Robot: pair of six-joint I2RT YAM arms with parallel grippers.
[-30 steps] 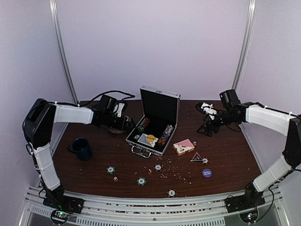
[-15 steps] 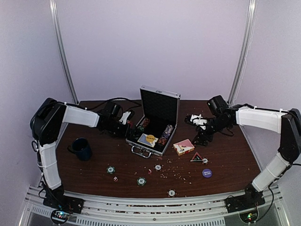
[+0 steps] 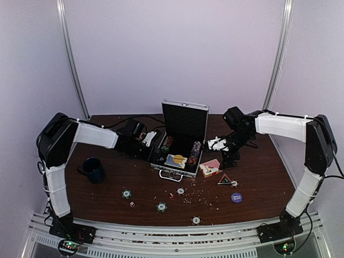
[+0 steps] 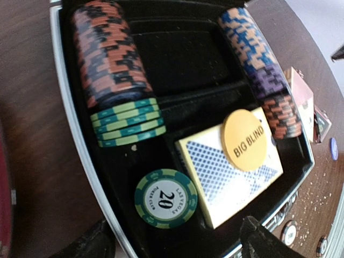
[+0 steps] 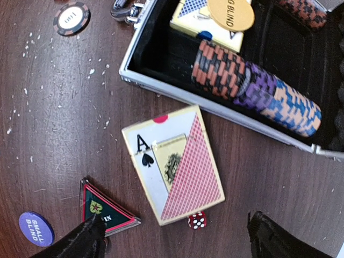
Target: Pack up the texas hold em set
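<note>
The silver case (image 3: 161, 167) stands open mid-table, its lid (image 3: 185, 121) upright. Inside lie rows of chips (image 4: 107, 59), a blue card box (image 4: 215, 177) with a yellow disc (image 4: 245, 141) on it, and a loose green chip (image 4: 165, 197). My left gripper (image 3: 150, 141) hovers open over the case's left edge, seen from the wrist as my left gripper (image 4: 174, 247) above the green chip. My right gripper (image 3: 217, 145) is open above the pink card box (image 3: 210, 167); in its wrist view my right gripper (image 5: 180, 244) frames the pink card box (image 5: 174, 172) and a red die (image 5: 197, 220).
A dark blue mug (image 3: 94, 170) sits at the left. Loose chips (image 3: 162, 206), small dice (image 3: 131, 204), a triangular marker (image 3: 224, 179) and a blue disc (image 3: 236, 197) lie scattered over the front of the table, among pale crumbs.
Both arms have swung inward toward the case. The left gripper now reaches its left edge, and the right gripper has come down left over the pink card box. The case has turned slightly.
</note>
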